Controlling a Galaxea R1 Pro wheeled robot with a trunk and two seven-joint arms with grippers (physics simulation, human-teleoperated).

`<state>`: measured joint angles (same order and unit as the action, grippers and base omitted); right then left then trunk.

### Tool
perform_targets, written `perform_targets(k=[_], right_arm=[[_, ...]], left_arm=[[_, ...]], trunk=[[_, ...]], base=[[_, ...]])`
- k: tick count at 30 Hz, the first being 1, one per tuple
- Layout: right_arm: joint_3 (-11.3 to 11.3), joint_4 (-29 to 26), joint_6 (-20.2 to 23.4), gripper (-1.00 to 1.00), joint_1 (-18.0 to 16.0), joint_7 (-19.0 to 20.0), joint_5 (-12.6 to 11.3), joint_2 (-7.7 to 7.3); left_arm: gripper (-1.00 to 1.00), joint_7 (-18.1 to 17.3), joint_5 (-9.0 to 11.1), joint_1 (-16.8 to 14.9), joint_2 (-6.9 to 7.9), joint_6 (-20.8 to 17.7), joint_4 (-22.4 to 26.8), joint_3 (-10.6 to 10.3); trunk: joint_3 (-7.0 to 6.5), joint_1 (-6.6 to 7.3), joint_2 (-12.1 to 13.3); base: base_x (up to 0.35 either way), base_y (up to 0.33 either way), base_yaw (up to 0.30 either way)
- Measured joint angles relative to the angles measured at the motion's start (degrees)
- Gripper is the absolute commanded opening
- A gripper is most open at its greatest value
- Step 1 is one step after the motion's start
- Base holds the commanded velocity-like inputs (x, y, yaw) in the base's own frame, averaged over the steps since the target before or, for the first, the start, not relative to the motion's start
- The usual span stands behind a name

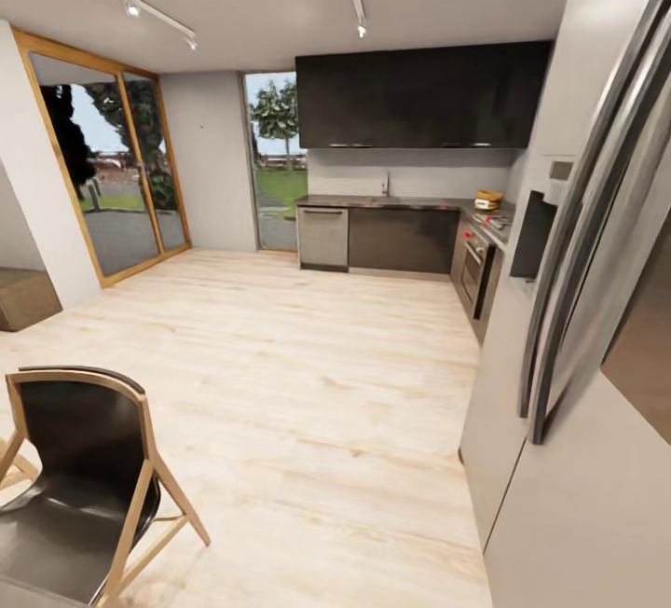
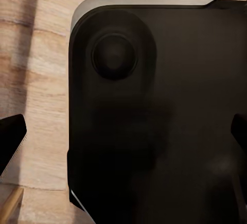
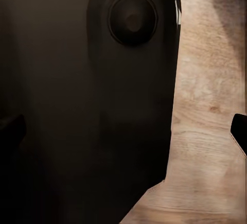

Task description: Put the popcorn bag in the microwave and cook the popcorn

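Countertop is seen far across the kitchen, well ahead of both grippers; popcorn bag and microwave cannot be made out. Grippers are hung over the robot base and wood floor — tucked for travel, likely. Finger tips sit wide apart, nothing held.

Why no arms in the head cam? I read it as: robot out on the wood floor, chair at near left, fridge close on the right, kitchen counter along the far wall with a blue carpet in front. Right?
One slip: no blue carpet. The head view shows bare light wood floor running right up to the counter. The chair at near left and the fridge close on the right are as you said.
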<state>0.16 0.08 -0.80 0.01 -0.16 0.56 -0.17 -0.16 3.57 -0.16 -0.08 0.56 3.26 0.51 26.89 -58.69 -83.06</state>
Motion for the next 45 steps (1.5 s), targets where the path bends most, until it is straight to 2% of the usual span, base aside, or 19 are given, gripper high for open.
perform_targets(k=[45], right_arm=[[-0.23,0.0,0.0,1.0,0.0,0.0,-0.13,0.0]], left_arm=[[1.0,0.07,0.09,0.0,-0.07,-0.06,0.0,-0.08]], trunk=[[0.0,0.0,0.0]], base=[[0.321,0.0,0.0]])
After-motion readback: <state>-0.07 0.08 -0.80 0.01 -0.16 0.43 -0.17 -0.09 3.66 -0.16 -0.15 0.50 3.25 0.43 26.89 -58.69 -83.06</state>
